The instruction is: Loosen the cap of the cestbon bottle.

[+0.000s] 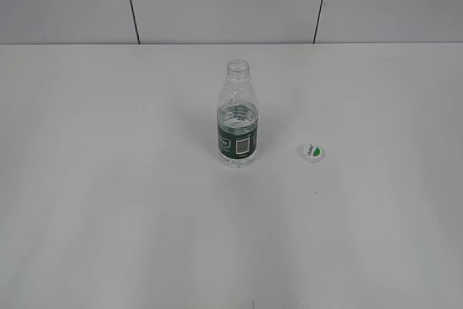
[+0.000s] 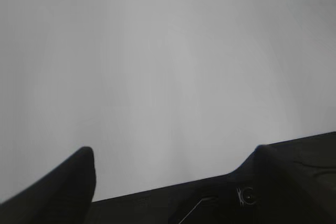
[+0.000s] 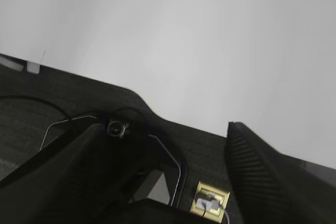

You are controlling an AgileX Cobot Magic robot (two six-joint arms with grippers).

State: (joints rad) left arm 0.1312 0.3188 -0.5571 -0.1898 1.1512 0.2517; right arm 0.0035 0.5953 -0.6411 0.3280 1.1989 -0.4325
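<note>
Since the cap point(image 1: 311, 152) already lies off the cestbon bottle point(image 1: 237, 122), a light, thin-walled, easily crushed body is judged, best gripped at the label; both grippers point(image 2: 173, 156) point(image 3: 163, 140) are seen spread apart and empty.

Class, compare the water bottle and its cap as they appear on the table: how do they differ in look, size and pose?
The bottle stands upright with its neck open; the cap lies flat, off the bottle, to its right. The bottle is tall and clear with a dark green label; the cap is small, low and white with a green mark. The bottle holds some water; the cap holds nothing visible. Both rest on the white table, and neither is touched by a gripper.
</note>
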